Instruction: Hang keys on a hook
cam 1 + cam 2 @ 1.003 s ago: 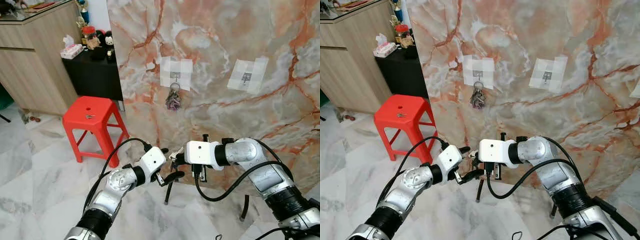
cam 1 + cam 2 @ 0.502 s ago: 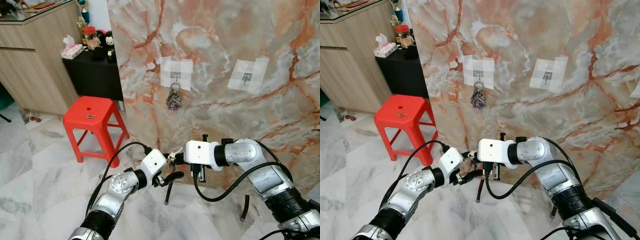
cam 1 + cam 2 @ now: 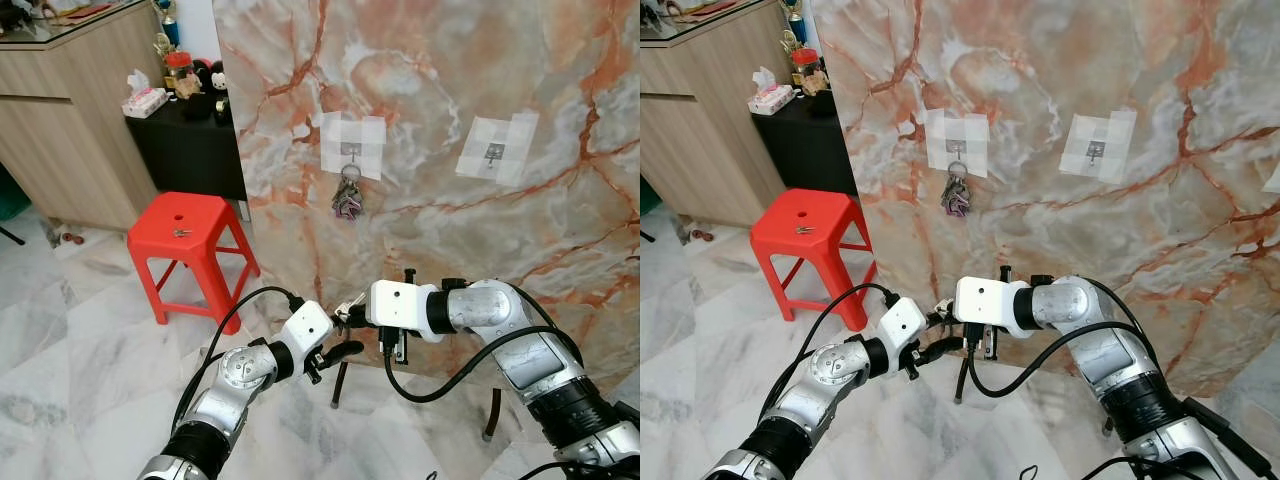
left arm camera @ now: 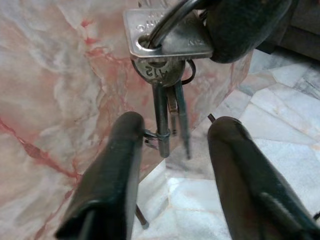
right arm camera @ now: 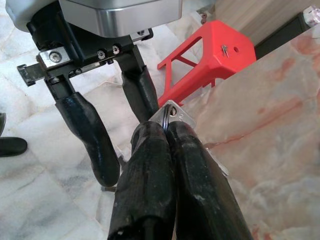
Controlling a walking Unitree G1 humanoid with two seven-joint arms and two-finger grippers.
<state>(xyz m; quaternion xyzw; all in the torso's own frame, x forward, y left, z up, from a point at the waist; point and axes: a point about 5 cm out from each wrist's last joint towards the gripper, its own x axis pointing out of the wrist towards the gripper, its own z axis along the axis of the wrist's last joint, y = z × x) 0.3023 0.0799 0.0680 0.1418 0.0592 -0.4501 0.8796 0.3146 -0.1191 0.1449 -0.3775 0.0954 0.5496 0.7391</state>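
Note:
A small bunch of silver keys (image 4: pixel 162 75) on a ring hangs from my right gripper (image 5: pixel 165 129), which is shut on the ring (image 5: pixel 171 113). This happens low in front of the marble board (image 3: pixel 430 90). My left gripper (image 3: pixel 340 333) is open just below. Its two black fingers (image 4: pixel 117 165) stand either side of the hanging key blades without pinching them. On the board, a taped hook (image 3: pixel 350 150) carries another bunch of keys (image 3: pixel 347 203). A second taped hook (image 3: pixel 494 153) further right is bare.
A red plastic stool (image 3: pixel 185 235) stands on the marble floor to the left, with a small item on its seat. Behind it are a black side table (image 3: pixel 190 140) and a wooden cabinet (image 3: pixel 70 110). The board rests on thin black legs (image 3: pixel 338 385).
My left arm has dropped slightly and its fingers have shifted a little around the hanging keys. The right gripper has kept still with the ring.

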